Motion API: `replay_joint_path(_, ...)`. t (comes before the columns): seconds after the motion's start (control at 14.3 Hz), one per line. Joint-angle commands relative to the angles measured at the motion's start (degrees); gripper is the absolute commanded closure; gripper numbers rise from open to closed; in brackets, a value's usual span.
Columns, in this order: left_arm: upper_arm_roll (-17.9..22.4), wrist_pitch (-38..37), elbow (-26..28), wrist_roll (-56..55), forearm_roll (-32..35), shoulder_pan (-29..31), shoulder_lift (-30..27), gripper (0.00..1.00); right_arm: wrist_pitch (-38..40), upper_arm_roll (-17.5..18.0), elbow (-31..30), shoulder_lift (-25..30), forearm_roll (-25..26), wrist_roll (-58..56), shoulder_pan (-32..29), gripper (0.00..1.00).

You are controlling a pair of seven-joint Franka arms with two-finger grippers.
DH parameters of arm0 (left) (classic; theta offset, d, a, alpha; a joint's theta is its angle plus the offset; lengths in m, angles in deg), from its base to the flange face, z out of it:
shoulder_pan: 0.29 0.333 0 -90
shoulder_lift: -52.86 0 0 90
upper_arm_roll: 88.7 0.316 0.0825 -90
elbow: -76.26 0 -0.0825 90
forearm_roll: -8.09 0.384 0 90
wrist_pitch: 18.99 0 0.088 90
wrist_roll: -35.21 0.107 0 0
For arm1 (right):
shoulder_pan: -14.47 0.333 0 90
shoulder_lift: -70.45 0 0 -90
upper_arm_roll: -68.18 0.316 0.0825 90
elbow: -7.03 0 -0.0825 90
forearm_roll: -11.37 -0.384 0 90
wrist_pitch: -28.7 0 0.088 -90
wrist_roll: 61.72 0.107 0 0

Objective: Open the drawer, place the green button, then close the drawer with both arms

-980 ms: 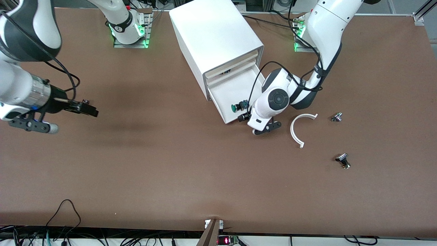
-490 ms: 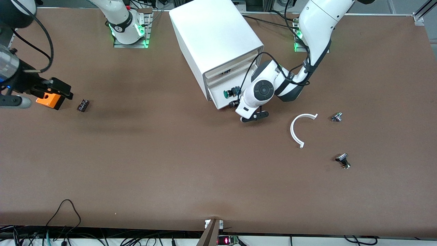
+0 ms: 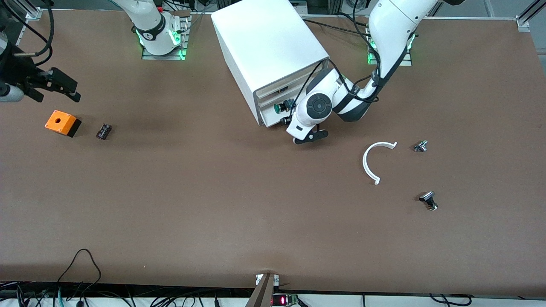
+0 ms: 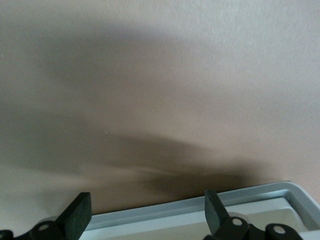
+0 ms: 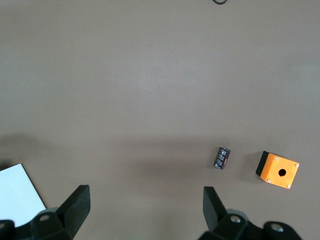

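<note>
in the front view the left gripper (image 3: 286,120) sits low against the front of the drawer (image 3: 270,114), the bottom one of the white cabinet (image 3: 268,51), with the arm folded down beside it from its base at the top of the table. a second ago the drawer stood well out and its white floor showed around the button (image 3: 280,106); half a second ago only a short strip was left, and now the drawer is almost home, with the green cap just showing at the slot. that reads as the closing push nearly finished, the button already inside. the right gripper (image 3: 59,85) hangs over the right arm's end of the table, fingers spread and empty; it has drawn away toward its own base, and the orange box (image 3: 62,123) that half a second ago lay under its fingers now shows bare on the table beside the small dark part (image 3: 103,131). this arm looks to be waiting. toward the left arm's end lie a white arc (image 3: 372,160), a silvery part (image 3: 420,146) and a black-capped button (image 3: 428,199), all untouched. in the left wrist view the two fingers (image 4: 77,212) stand wide apart, gripping nothing, with the drawer's pale rim just past them and bare table above. in the right wrist view the fingers are likewise apart over the table, with the dark part and the orange box lying well off from them.
</note>
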Motion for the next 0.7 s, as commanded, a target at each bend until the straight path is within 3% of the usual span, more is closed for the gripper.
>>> replay_joint_path(0.0, -1.36, -0.52, 1.33, -3.19, -0.29, -0.20, -1.37, 0.00, -2.89, 1.13, -6.34, 4.67, 0.90, -1.24, -1.09, 0.00)
replay_joint_path(0.35, -3.46, -0.52, 1.42, -5.31, -0.37, -0.46, -1.19, 0.00, 0.72, 1.05, -3.44, 1.86, 0.20, -5.90, -1.18, 0.00)
replay_joint_path(0.63, -4.17, -0.52, 1.77, -5.75, -0.37, -0.64, -1.19, 0.00, 1.68, 1.13, 1.29, -0.50, 0.46, 1.47, -0.39, 0.00)
